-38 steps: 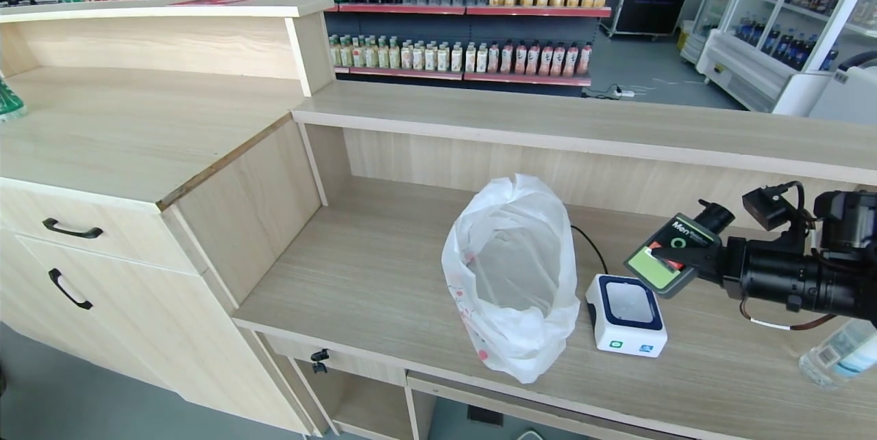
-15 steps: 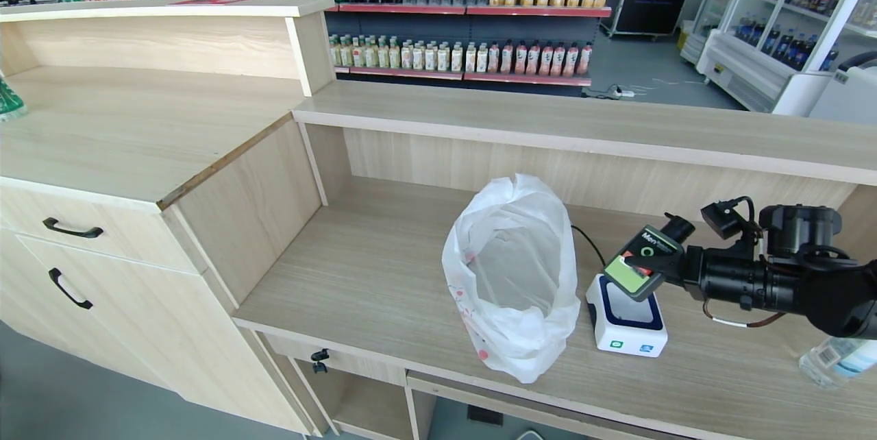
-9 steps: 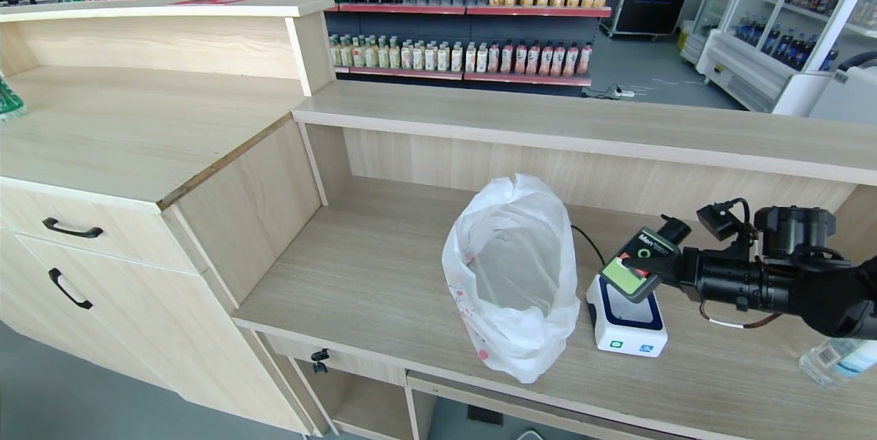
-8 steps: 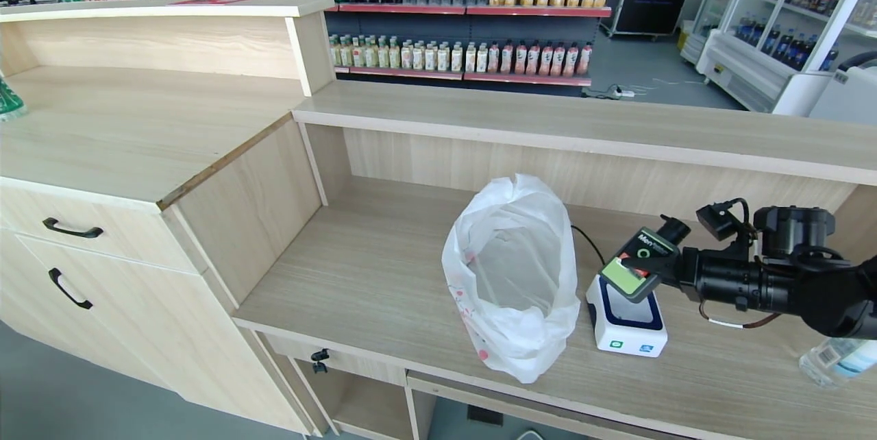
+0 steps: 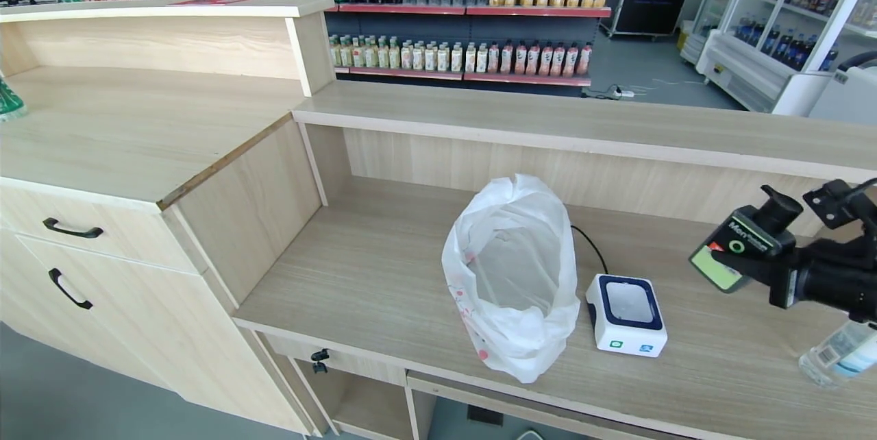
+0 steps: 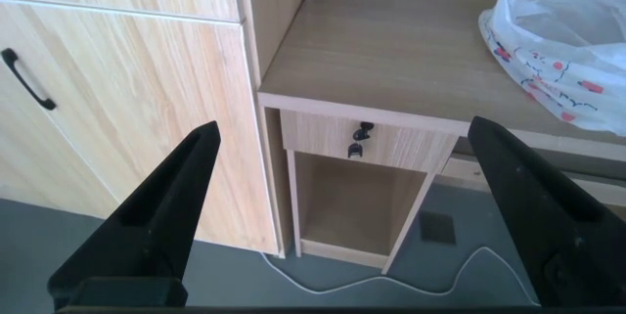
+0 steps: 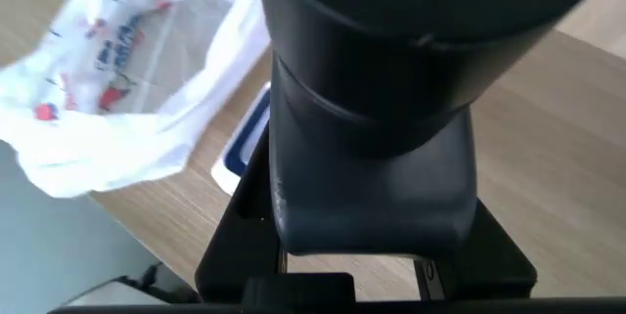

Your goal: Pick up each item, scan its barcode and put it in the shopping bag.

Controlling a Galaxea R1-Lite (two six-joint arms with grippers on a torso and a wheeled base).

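Fingers of the right tool [image 5: 747, 260] are clamped on a dark flat bottle [image 5: 743, 234] with a black cap and a green label, holding it in the air above the light wooden surface [image 5: 384, 269]. The bottle is tilted, its cap pointing up and towards the back panel. It hangs to the right of the barcode scanner [image 5: 627, 313] and well apart from it. In the right wrist view the dark flat bottle [image 7: 372, 109] is seen end-on, with the scanner [image 7: 249, 143] and the bag [image 7: 117, 60] lower down beyond it. The white scanner with its blue-framed window sits flat on the surface, just beside the white plastic shopping bag [image 5: 514, 282], which stands upright with its mouth open. A black cable [image 5: 590, 247] runs from the scanner behind the bag. A clear water bottle [image 5: 839, 354] lies on its side on the surface near the right edge of the head view. The left tool [image 6: 342, 128] has its jaws spread wide with nothing between them, and it is held well above the height of the surface. A small drawer [image 6: 367, 143] under the surface, with a key in its lock, lies ahead of it. A cabinet door [image 6: 117, 109] with a black handle is to one side, and the shopping bag [image 6: 562, 35] is up on the surface.
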